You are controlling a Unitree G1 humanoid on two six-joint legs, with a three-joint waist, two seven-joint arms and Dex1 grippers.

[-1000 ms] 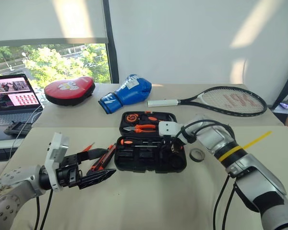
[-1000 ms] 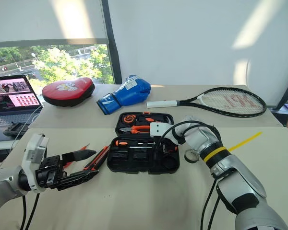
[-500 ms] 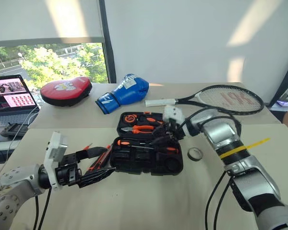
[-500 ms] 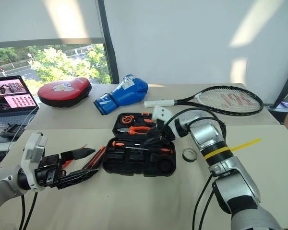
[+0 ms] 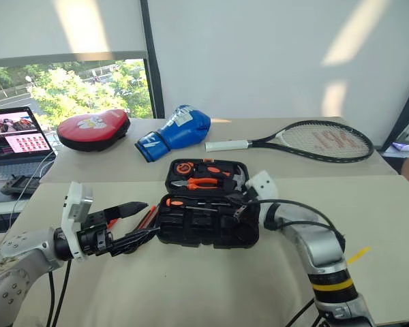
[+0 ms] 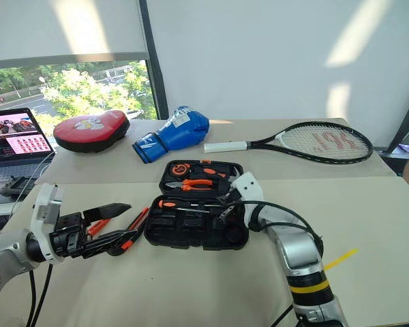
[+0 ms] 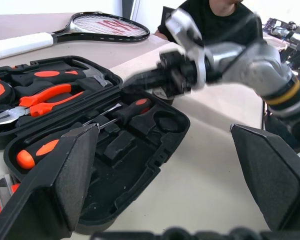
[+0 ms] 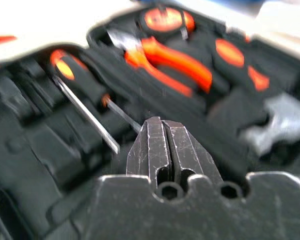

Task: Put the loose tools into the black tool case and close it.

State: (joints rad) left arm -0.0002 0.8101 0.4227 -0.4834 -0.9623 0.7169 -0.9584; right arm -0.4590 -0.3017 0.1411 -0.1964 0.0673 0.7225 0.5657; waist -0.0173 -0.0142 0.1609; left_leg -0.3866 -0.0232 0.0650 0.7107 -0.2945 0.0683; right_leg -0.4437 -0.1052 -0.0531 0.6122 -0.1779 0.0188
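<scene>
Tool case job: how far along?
Done: two black-and-orange screwdrivers lie in the open black plastic tool case. In hand: nothing; right end effector shut over the case, left end effector open. To do: black-and-orange utility knife and slim orange screwdriver on the table, then the lid.

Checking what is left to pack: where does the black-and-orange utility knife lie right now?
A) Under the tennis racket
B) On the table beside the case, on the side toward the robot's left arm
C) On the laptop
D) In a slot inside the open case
B: the utility knife lies on the table just outside the open black tool case, near the left tool.
</scene>
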